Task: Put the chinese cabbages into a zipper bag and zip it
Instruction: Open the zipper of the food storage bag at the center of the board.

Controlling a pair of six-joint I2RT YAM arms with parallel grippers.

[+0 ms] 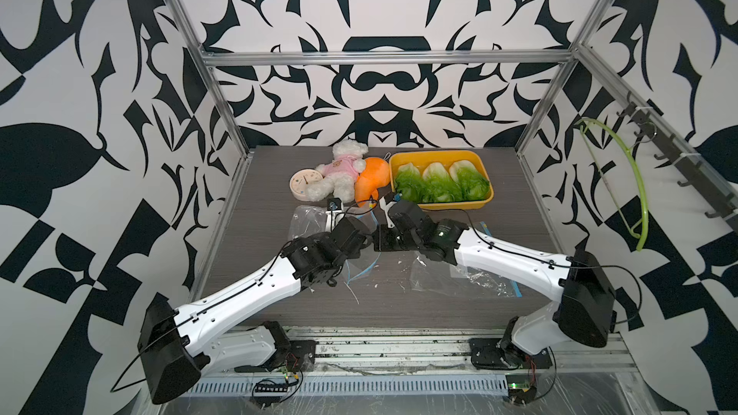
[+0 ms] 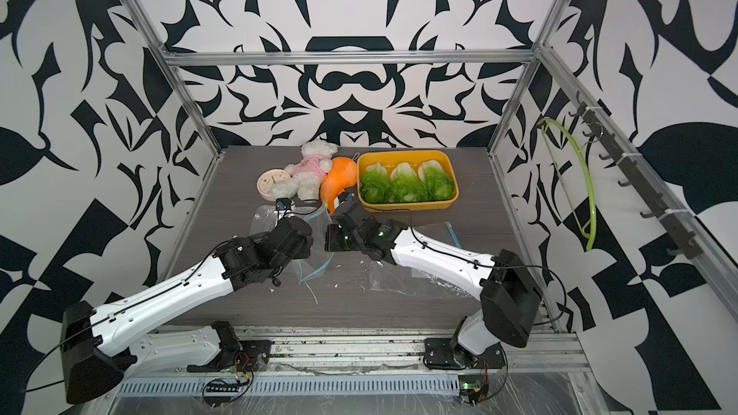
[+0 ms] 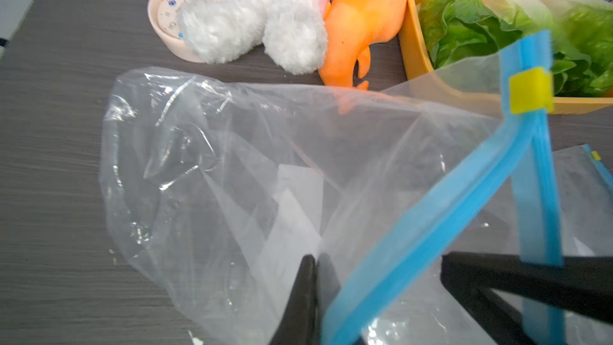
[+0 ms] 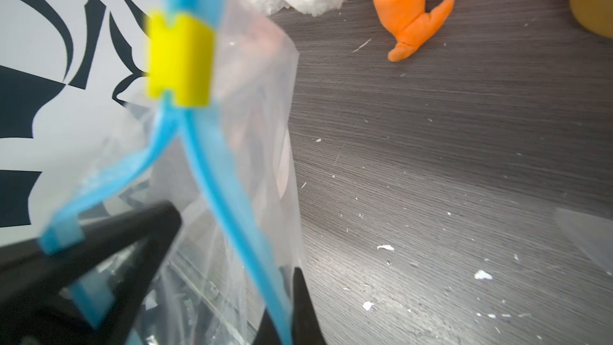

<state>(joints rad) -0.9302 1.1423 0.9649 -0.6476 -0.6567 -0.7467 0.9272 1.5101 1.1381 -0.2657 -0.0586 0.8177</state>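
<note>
Three chinese cabbages point(image 1: 439, 181) lie side by side in a yellow tray point(image 1: 459, 204) at the back right; they also show in the left wrist view point(image 3: 464, 28). A clear zipper bag point(image 3: 232, 160) with a blue zip strip and a yellow slider point(image 3: 530, 89) hangs between both grippers at mid-table. My left gripper point(image 3: 315, 262) is shut on one side of the bag's mouth, on the blue strip. Opposite it, my right gripper point(image 4: 292, 280) is shut on the other blue strip point(image 4: 212, 177). The mouth is parted below the slider point(image 4: 180, 59).
A white teddy in a pink top point(image 1: 339, 169), an orange plush point(image 1: 371, 181) and a round clock point(image 1: 303, 185) lie left of the tray. A second clear zipper bag point(image 1: 475, 277) lies flat under the right arm. A green hanger point(image 1: 635, 189) hangs on the right wall.
</note>
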